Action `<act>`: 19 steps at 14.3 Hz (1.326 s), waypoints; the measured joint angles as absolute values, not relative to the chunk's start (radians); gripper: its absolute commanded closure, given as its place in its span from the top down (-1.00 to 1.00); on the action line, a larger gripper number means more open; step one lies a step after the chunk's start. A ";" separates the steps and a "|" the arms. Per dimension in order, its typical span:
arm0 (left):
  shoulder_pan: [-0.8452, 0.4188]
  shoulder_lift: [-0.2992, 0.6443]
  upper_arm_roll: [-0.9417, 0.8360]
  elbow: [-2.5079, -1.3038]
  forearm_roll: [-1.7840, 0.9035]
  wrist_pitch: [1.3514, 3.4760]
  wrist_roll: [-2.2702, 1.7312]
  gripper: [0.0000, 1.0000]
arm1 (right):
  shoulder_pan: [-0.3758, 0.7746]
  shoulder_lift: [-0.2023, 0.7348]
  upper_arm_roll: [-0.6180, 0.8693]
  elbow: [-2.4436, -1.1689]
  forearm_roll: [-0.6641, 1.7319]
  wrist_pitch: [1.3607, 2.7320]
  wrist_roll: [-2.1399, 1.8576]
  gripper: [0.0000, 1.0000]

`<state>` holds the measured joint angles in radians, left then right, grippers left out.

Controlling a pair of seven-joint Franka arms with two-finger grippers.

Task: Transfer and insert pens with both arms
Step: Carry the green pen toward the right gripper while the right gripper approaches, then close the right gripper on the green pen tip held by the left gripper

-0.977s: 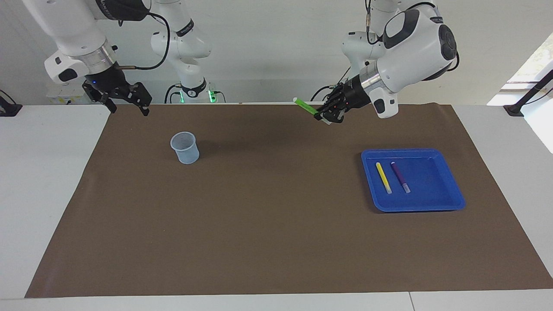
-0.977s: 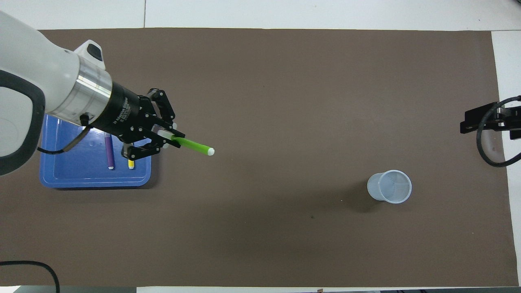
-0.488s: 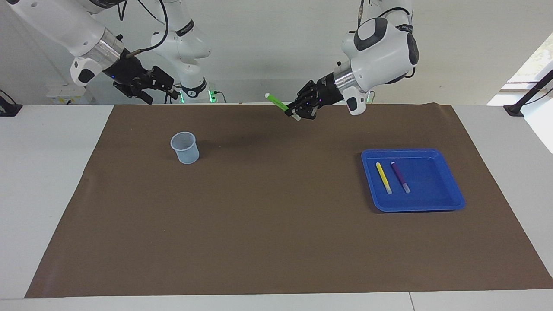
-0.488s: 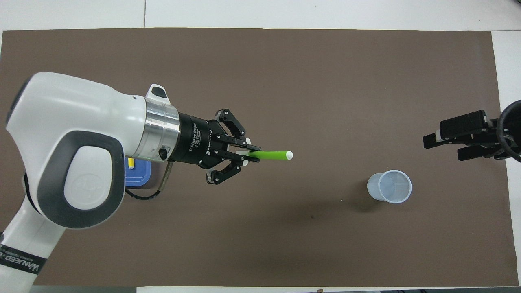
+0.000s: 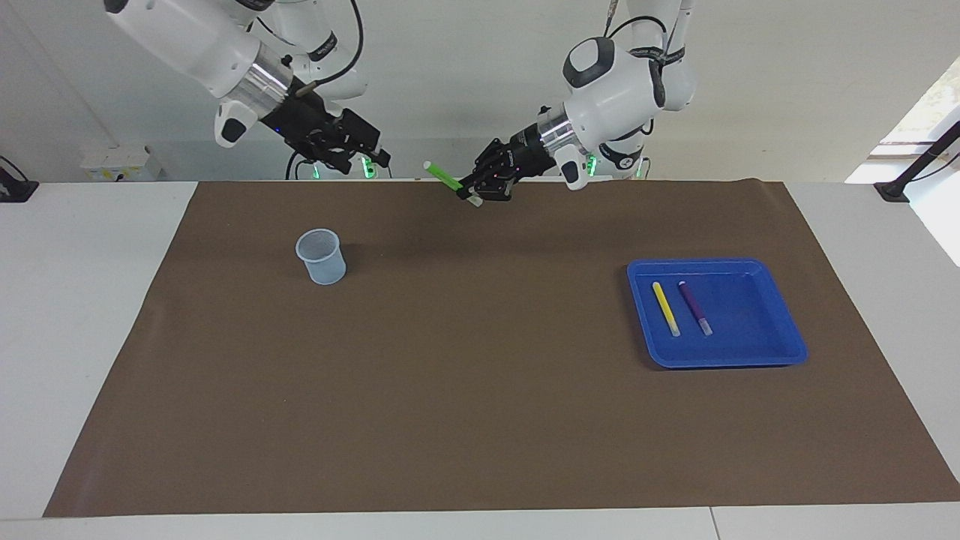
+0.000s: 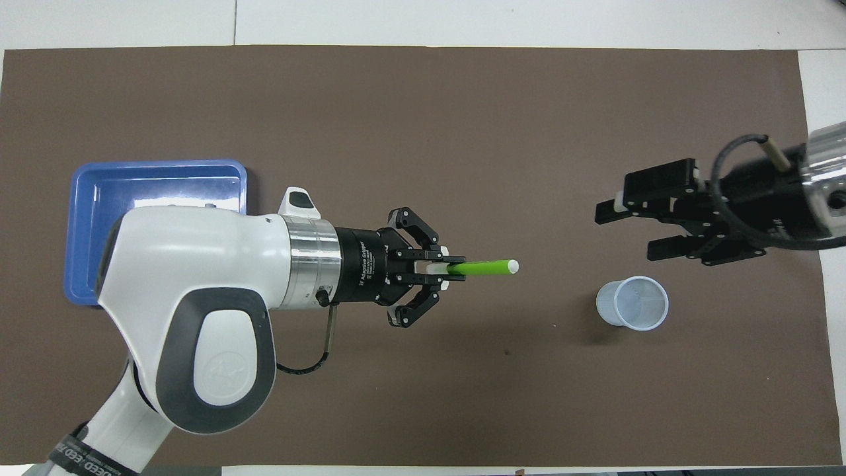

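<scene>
In the facing view, a brown mat (image 5: 480,360) covered a white table (image 5: 82,315) before a pale wall. The left gripper (image 5: 471,193) was clamped on the green pen (image 5: 443,178), raised over the mat; the yellow pen (image 5: 665,308) and purple pen (image 5: 695,307) lay in the blue tray (image 5: 780,346).

Overhead, the right gripper (image 6: 618,231) (fingers apart) hung near the clear cup (image 6: 632,303).

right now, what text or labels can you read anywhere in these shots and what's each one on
"UED": black band low on the left arm; the rest is cut off by the view's edge.
White print on the black body behind the left arm's jaws: too small to read.
Print on a black band of the right arm: too small to read.
Cup, tray, green pen: no text seen.
</scene>
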<state>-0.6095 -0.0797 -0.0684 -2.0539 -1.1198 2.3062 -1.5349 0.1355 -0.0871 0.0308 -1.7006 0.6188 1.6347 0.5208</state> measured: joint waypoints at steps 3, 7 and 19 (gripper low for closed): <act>-0.640 -0.080 -0.068 -2.086 -1.185 2.345 -1.490 -1.00 | 0.182 -0.106 0.032 -1.741 0.619 1.699 0.535 1.00; -0.668 -0.083 -0.068 -2.106 -1.248 2.399 -1.460 -1.00 | 0.220 -0.132 0.031 -1.793 0.590 1.732 0.506 1.00; -0.673 -0.094 -0.067 -2.121 -1.251 2.402 -1.458 -1.00 | 0.256 -0.170 0.031 -1.857 0.560 1.710 0.496 0.63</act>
<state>-0.6728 -0.0940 -0.0668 -2.1208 -1.2509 2.4022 -1.4576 0.2559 -0.1699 0.0306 -1.8574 0.5601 1.7101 0.4959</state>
